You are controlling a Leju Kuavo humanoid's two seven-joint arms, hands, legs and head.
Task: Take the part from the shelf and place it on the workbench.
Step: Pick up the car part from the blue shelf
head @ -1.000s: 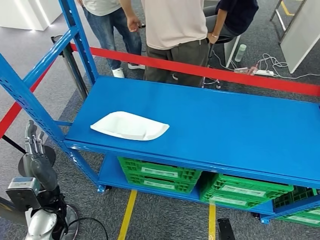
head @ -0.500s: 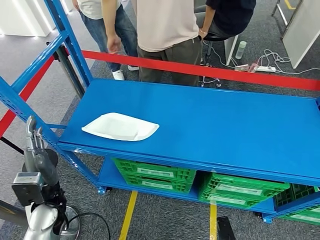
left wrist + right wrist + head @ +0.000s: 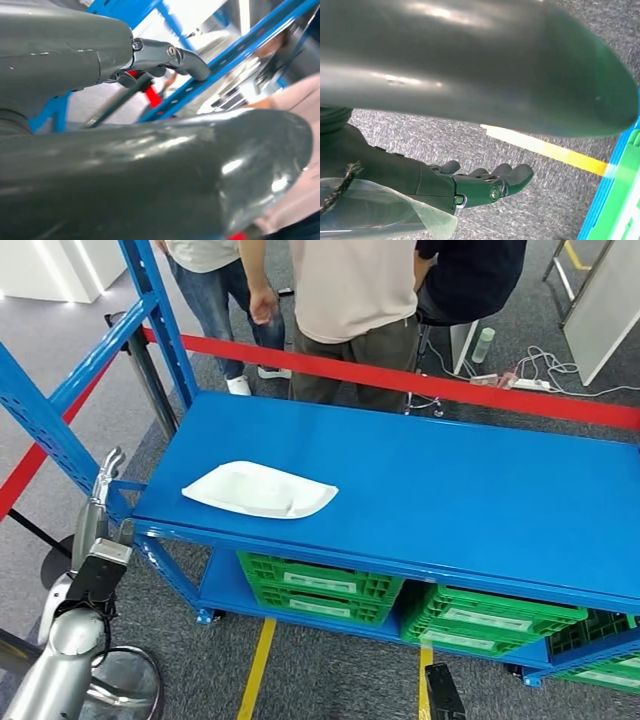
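Observation:
A flat white moulded part [image 3: 259, 490] lies on the left half of the blue shelf [image 3: 468, 490]. My left hand [image 3: 102, 502] is raised beside the shelf's front left post, left of the part and apart from it; its fingers are stretched out and hold nothing. The left wrist view has its thumb [image 3: 158, 170] and one straight finger [image 3: 170, 55] in front of blue rails. My right hand [image 3: 486, 187] hangs over grey carpet with its fingers extended and nothing in it.
Blue uprights [image 3: 53, 430] frame the shelf's left end. A red barrier tape [image 3: 423, 385] runs behind it, with three people [image 3: 355, 300] standing beyond. Green crates [image 3: 324, 590] sit on the lower level. Yellow floor lines [image 3: 256, 670] cross the carpet.
My left arm has turned and risen toward the shelf's front left corner, the fingers now pointing up and right. The camera has swung slightly. The people behind have shifted.

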